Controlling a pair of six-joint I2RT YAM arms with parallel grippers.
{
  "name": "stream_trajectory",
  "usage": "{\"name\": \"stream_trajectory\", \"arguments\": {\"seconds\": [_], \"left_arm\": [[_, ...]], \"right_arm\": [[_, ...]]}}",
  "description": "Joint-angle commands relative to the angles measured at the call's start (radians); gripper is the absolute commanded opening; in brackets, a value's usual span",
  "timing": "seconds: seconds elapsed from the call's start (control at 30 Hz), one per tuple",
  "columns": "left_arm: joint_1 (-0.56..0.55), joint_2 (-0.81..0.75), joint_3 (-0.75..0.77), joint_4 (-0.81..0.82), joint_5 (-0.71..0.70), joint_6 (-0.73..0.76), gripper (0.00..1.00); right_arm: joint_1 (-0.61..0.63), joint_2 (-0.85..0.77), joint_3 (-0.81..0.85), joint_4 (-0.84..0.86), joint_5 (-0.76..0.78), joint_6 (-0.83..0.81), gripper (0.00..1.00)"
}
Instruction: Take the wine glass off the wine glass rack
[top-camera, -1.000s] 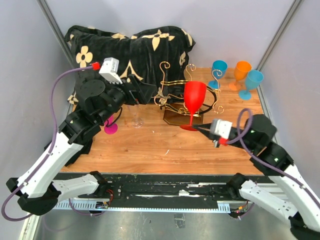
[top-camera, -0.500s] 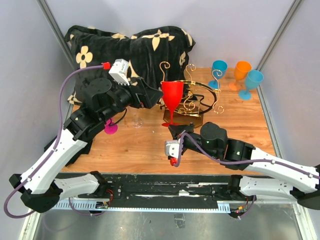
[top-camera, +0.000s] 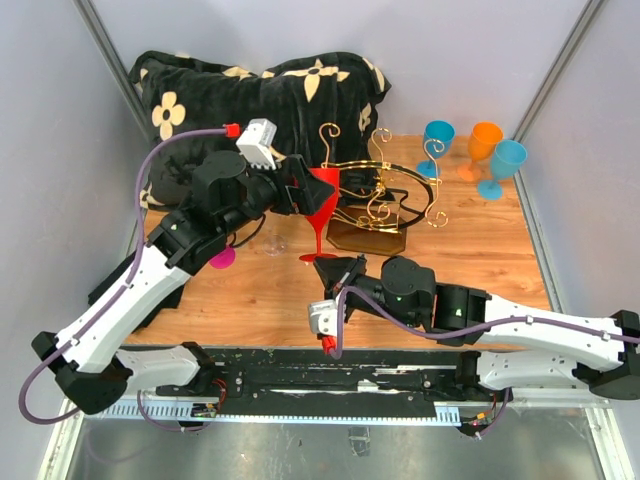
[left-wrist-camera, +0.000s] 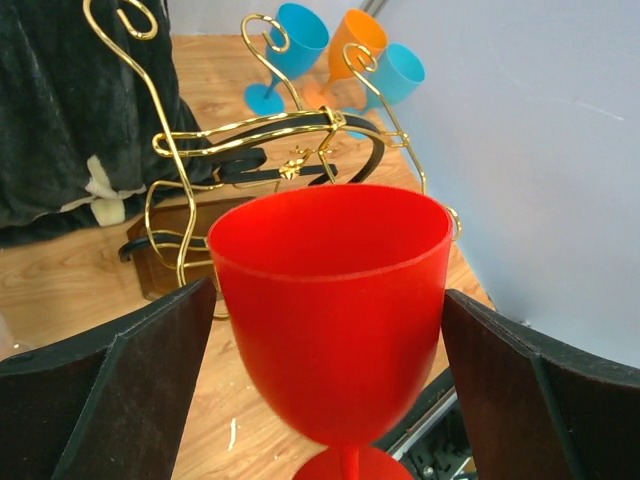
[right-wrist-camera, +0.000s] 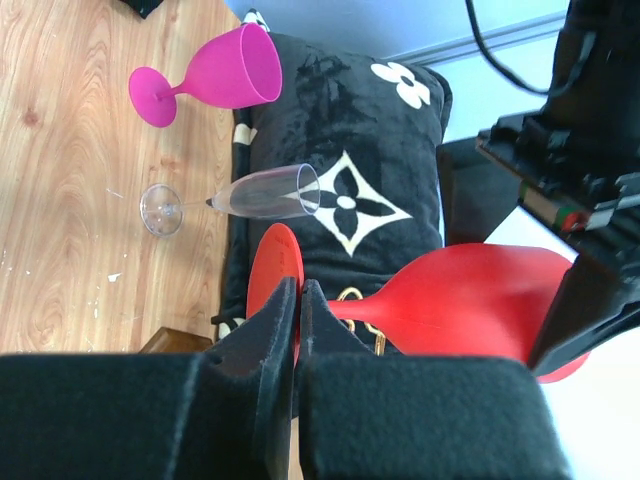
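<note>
The right gripper (right-wrist-camera: 299, 300) fingers pinched the wine glass (left-wrist-camera: 330, 290) base, so the left gripper (left-wrist-camera: 328, 320), fingers spread, needed to close gently on the bowl.

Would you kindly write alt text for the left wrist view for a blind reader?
A red plastic wine glass is upright between the left gripper's dark fingers, which flank its bowl; contact is unclear. Behind it, on a wooden table, are a gold wire wine glass rack, two blue glasses and an orange glass.
</note>
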Motion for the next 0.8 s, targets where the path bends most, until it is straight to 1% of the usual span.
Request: {"name": "stream_trajectory", "arguments": {"seconds": [0.0,0.07,0.1,0.13,0.17,0.2,0.23,0.27,0.3,0.33,0.37,0.4,0.5,0.6,0.7,0.77], "left_arm": [[-0.004,0.027,0.014,0.002,-0.024,0.029,1.0],[-0.004,0.03,0.009,0.015,-0.021,0.028,0.99],[-0.004,0.027,0.004,0.026,-0.023,0.028,0.97],[-0.004,0.02,-0.005,0.042,-0.02,0.031,0.93],[-0.005,0.01,-0.02,0.063,-0.014,0.04,0.86],[-0.004,-0.001,-0.033,0.079,-0.012,0.045,0.75],[-0.004,-0.015,-0.049,0.095,-0.009,0.05,0.63],[-0.004,-0.026,-0.062,0.107,-0.011,0.057,0.51],[-0.004,-0.039,-0.075,0.109,-0.027,0.059,0.42],[-0.004,-0.055,-0.088,0.108,-0.05,0.07,0.38],[-0.004,-0.072,-0.103,0.105,-0.083,0.082,0.38],[-0.004,-0.104,-0.128,0.105,-0.115,0.097,0.39],[-0.005,-0.2,-0.232,0.154,-0.21,0.152,0.4],[-0.007,-0.303,-0.385,0.27,-0.224,0.212,0.42],[-0.016,-0.373,-0.565,0.397,-0.229,0.261,0.43],[-0.074,-0.399,-0.695,0.49,-0.262,0.313,0.43]], "right_arm": [[0.047,0.01,0.037,0.042,0.049,-0.057,0.01],[0.058,0.014,0.036,0.034,0.051,-0.06,0.01],[0.064,0.016,0.036,0.025,0.053,-0.059,0.01],[0.07,0.015,0.034,0.016,0.054,-0.059,0.01],[0.076,0.011,0.028,0.015,0.057,-0.059,0.01],[0.082,0.003,0.019,0.023,0.059,-0.058,0.02],[0.085,-0.007,0.005,0.034,0.062,-0.054,0.13],[0.086,-0.02,0.0,0.041,0.066,-0.045,0.32],[0.088,-0.033,-0.009,0.045,0.074,-0.039,0.47],[0.088,-0.046,-0.016,0.049,0.088,-0.036,0.57],[0.088,-0.062,-0.022,0.049,0.108,-0.03,0.64],[0.088,-0.079,-0.027,0.05,0.127,-0.022,0.67],[0.089,-0.165,-0.048,0.075,0.163,0.012,0.69],[0.088,-0.226,-0.078,0.14,0.211,0.019,0.7],[0.086,-0.23,-0.085,0.18,0.319,0.014,0.71],[0.083,-0.215,-0.085,0.193,0.385,0.011,0.71]]}}
